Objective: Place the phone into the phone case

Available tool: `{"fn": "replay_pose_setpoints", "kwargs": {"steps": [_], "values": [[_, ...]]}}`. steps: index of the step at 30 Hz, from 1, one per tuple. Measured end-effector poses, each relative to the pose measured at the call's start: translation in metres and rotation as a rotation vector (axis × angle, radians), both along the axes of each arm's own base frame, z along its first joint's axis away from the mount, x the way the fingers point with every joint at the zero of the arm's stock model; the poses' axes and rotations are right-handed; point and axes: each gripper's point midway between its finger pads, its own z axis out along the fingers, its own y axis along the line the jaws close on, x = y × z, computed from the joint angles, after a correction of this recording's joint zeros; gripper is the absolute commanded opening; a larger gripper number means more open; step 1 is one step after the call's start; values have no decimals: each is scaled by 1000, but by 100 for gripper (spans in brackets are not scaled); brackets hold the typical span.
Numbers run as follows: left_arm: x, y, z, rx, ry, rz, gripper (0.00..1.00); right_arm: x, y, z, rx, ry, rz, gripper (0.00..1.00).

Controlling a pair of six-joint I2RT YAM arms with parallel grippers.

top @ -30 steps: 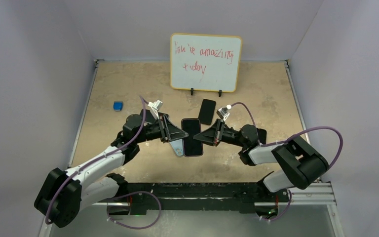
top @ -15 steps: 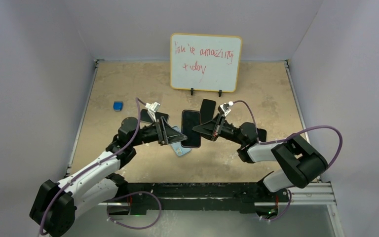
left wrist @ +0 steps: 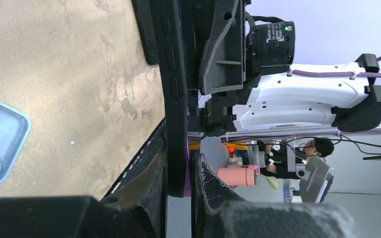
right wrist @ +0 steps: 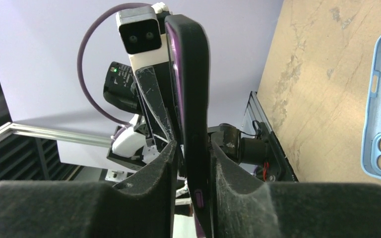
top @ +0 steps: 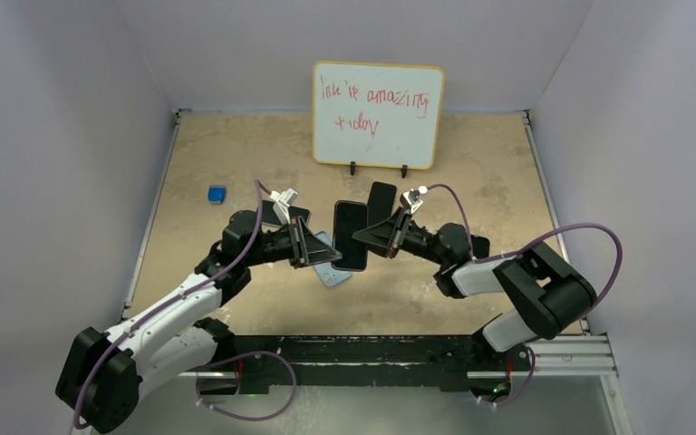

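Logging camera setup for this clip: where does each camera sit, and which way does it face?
Top external: overhead, behind, looking down on table; both arms show.
Left wrist: on left gripper, facing right arm; fingers flank phone.
Right wrist: on right gripper, facing left arm; fingers flank phone.
Shared, all views: phone, phone case.

Soft, even overhead light, faint shadows; wrist views blur their own near fingers (left wrist: 144,193).

Black phone (top: 351,236), reddish rim, lifted off table, lengthwise 12-to-6. Light blue phone case (top: 333,275) flat at its 7 o'clock.
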Motion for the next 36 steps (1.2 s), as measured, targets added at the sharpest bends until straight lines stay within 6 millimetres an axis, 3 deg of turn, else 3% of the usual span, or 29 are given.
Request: {"fn": "replay_pose_setpoints", "kwargs": {"steps": [1,4,5,7,8,10,15,19,20,22,23,25,29,34,36], "values": [[0,0,-1,6,-2,-1,0,0,0,-1,-2,1,1,29],[0,1,-4,29,-8,-7,0,-2,0,-2,-10,-6,9,12],[0,1,-4,34,-9,-8,3,-3,1,-4,-15,-3,17,7],[0,1,-2,39,-7,-11,19,-4,1,-3,-16,-16,20,2],[0,1,-1,36,-9,-12,30,-3,1,-3,-16,-21,18,1],[-1,1,3,24,-15,-8,40,-4,1,-2,-12,-24,18,0],[-5,3,13,-38,-36,7,45,-3,0,3,3,-20,9,0],[-9,4,5,-61,-2,13,44,1,-1,4,10,-7,-12,0],[-9,5,3,-60,10,14,35,3,-1,4,11,-4,-18,0],[-11,5,-2,-59,40,17,6,4,-1,5,12,-4,-27,0],[-12,5,-2,-64,44,17,0,4,-1,3,7,-2,-28,0],[-12,6,0,-68,55,26,0,5,-1,2,5,1,-30,3],[-10,7,-6,-26,77,39,0,7,0,-4,-8,0,-35,18],[-6,8,-12,45,70,40,0,6,2,-5,-27,-54,-28,4],[-5,9,-11,67,63,37,13,7,2,-5,-34,-71,-31,1]]}}
